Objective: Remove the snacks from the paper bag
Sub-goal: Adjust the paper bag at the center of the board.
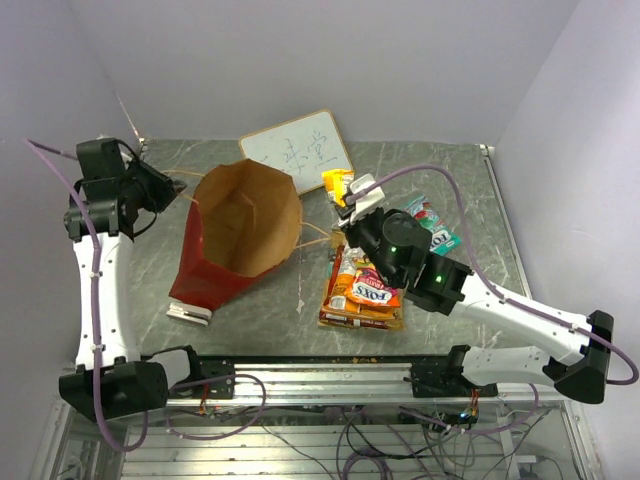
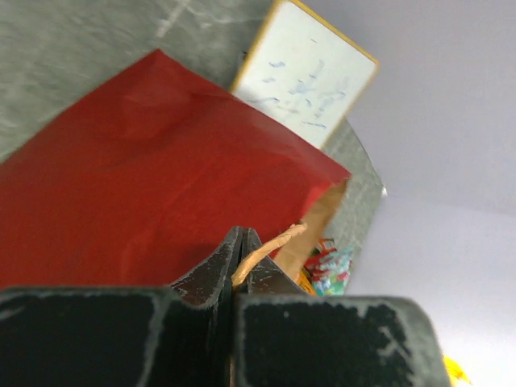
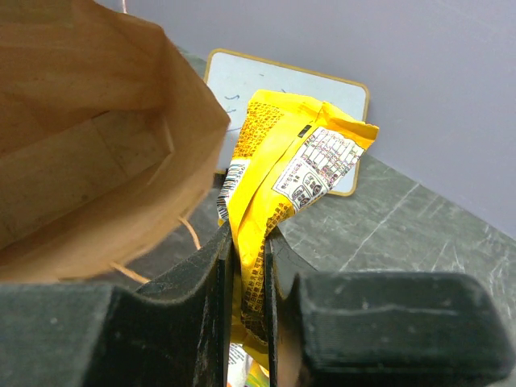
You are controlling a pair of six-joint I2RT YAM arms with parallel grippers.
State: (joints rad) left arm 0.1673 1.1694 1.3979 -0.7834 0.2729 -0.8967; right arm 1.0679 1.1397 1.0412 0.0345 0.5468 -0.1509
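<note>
Top external view: toward 9 o'clock, the left hand (image 1: 172, 190) is clenched on a thin brown loop handle (image 1: 183, 180) of the tall paper bag, red outside and brown kraft inside (image 1: 240, 225). The bag lies tilted on the grey marbled surface (image 1: 270, 330). Its wide mouth faces up and its folded base points to 7 o'clock. In the left wrist view the two black fingers (image 2: 211, 274) press together with the handle (image 2: 270, 242) pinched between them, and the bag's red wall (image 2: 153, 185) fills the space just beyond.

At 12 o'clock from the bag's mouth lies a white framed writing board with blue scribbles (image 1: 298, 150).

At 3 o'clock from the bag, the right hand (image 1: 347, 207) grasps a yellow foil packet (image 1: 337, 183). The packet is outside the bag, just beside its rim. The right wrist view shows the fingers (image 3: 214, 266) clamped on the packet's lower edge (image 3: 278, 185). The packet stands upright, with the bag's brown interior (image 3: 81, 145) at its 9 o'clock.

At 5 o'clock from that hand, a pile of orange and red glossy packets (image 1: 362, 290) rests on the surface. A teal packet (image 1: 440, 235) lies at 3 o'clock, partly under the arm.
</note>
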